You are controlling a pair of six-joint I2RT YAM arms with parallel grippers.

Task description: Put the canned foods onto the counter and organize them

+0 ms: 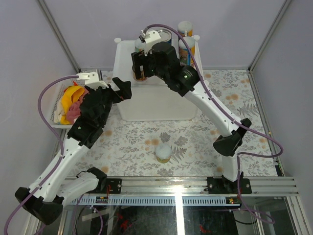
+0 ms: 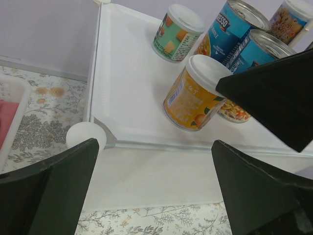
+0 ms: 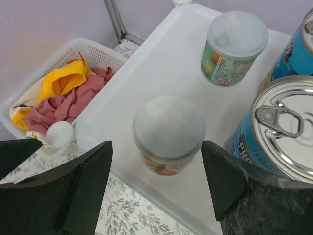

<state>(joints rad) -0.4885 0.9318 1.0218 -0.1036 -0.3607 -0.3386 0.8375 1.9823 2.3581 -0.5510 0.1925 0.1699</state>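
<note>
1. Top view
   - 1 counter (image 1: 156, 105) stands at the far middle of the table (image 1: 234, 122).
   - 3 cans show at its far right: 1 of the blue cans (image 1: 162, 36) and 2 tall canisters (image 1: 185, 28). The right arm hides the rest.
   - 1 loose jar (image 1: 163, 152) stands upright on the table, on the near side of the counter and apart from it.
   - The right gripper (image 1: 141, 66) hangs over the counter's left half, and its finger spread can't be read here.
   - The left gripper (image 1: 124, 89) is by the counter's left edge.
   - 1 basket (image 1: 61, 105) sits at the left.
2. Left wrist view
   - The left gripper (image 2: 154, 196) is spread wide, with nothing between its fingers (image 2: 49, 191).
   - Beyond it is the counter's corner, with 1 round knob (image 2: 85, 137).
   - 5 cans stand upright on top:
     - 2 blue cans (image 2: 234, 29)
     - 1 green-labelled jar (image 2: 177, 32)
     - 1 orange-labelled jar (image 2: 195, 93)
     - 1 pale-lidded canister (image 2: 291, 19) at the far right

3. Right wrist view
   - The right gripper (image 3: 156, 191) is spread apart, its fingers (image 3: 83, 191) either side of the orange-labelled jar (image 3: 168, 129), with no contact seen.
   - 4 cans are in view: that jar, the green-labelled jar (image 3: 234, 46) and 2 blue cans (image 3: 283, 132).
   - The basket (image 3: 78, 49) holds 1 pink cloth (image 3: 63, 105) and 1 yellow item (image 3: 63, 81)
</note>
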